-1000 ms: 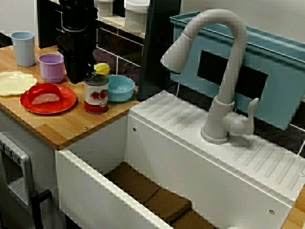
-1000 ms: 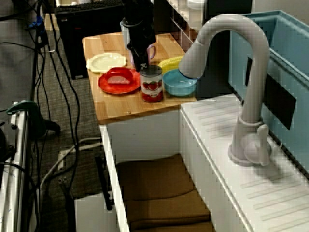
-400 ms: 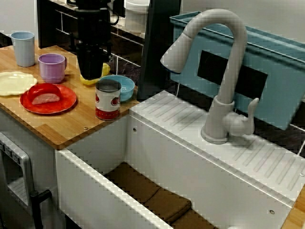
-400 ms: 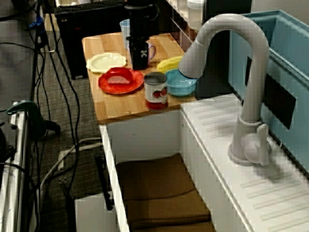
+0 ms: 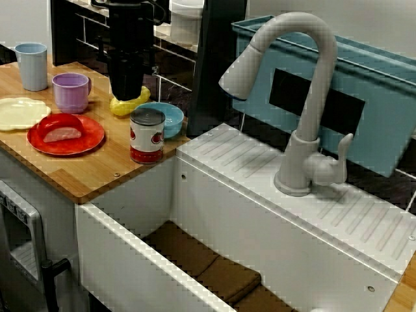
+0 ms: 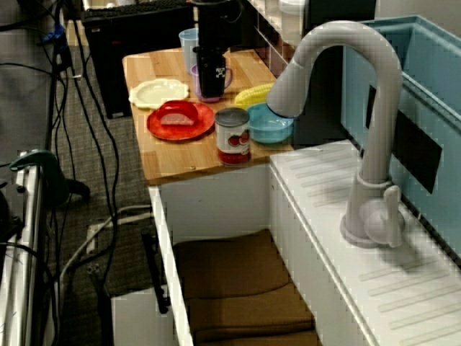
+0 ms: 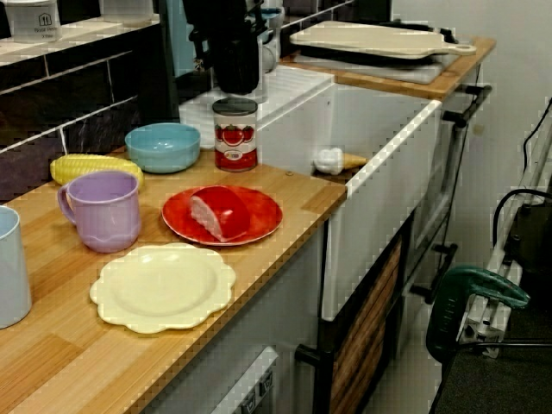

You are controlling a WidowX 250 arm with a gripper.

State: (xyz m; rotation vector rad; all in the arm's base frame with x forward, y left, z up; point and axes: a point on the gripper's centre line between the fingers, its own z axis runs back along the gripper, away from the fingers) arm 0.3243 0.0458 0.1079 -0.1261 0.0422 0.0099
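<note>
The tool (image 5: 127, 91) hangs at the tomato can's (image 5: 147, 136) eleven o'clock, holding nothing I can see — its opening I cannot tell. The can looks rigid, smooth, weighty — best gripped mid-wall.

Below the pincer (image 7: 235, 86), toward the tiled wall (image 7: 78, 103), a blue bowl (image 7: 163, 148) is sitting beside a yellow corn cob (image 7: 86, 166). Farther from the pincer along the counter (image 7: 302, 185), a red plate (image 7: 259, 222) is carrying a piece of meat (image 7: 216, 216), a purple mug (image 7: 103, 210) is standing near it, and a cream plate (image 7: 162, 289) is lying beyond. On the pincer's other side, a grey faucet (image 5: 318, 84) is arching over the sink (image 5: 214, 214).
</note>
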